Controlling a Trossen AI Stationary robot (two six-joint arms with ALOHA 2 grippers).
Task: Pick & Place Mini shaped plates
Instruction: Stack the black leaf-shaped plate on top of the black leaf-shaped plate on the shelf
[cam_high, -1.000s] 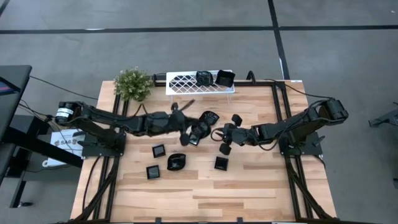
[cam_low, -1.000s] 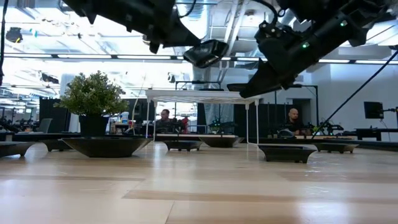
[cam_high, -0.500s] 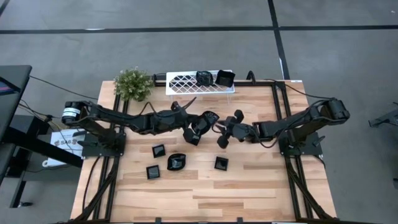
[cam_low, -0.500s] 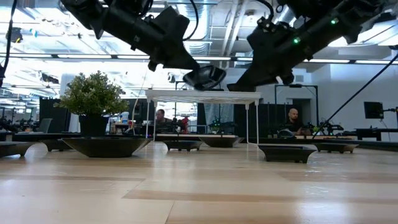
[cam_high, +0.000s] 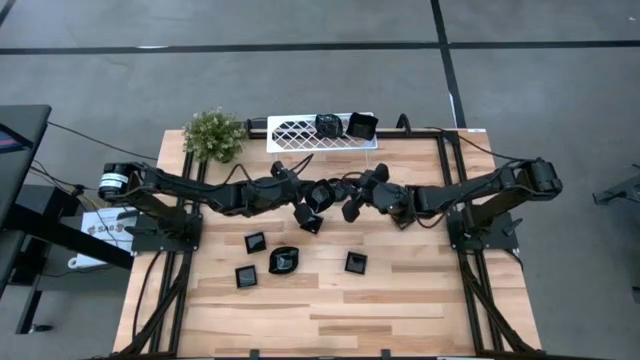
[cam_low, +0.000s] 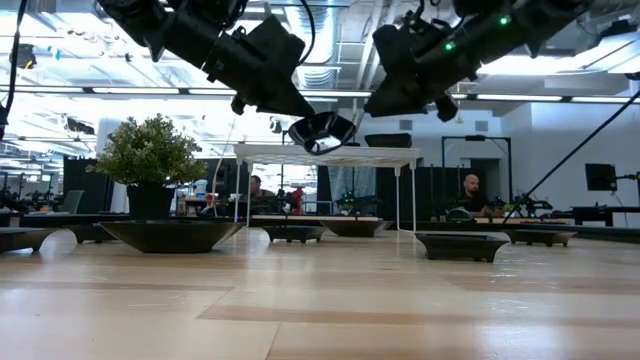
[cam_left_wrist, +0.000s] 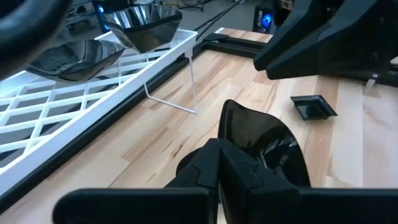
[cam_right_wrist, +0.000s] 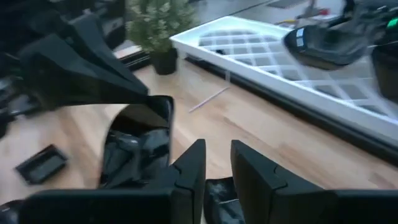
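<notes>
Mini plate (cam_high: 322, 194) clamped in your left gripper (cam_high: 318, 197) sits just short of the white rack (cam_high: 300, 132), right gripper's (cam_high: 352, 207) jaws part-open beside it, not carrying anything.

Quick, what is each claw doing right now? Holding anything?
Left claw: closed on a glossy black mini plate, lifted above the table.
Right claw: part-open and empty.

Glossy black plates (cam_high: 284, 260), white (lattice-patterned) rack (cam_high: 300, 133).
</notes>
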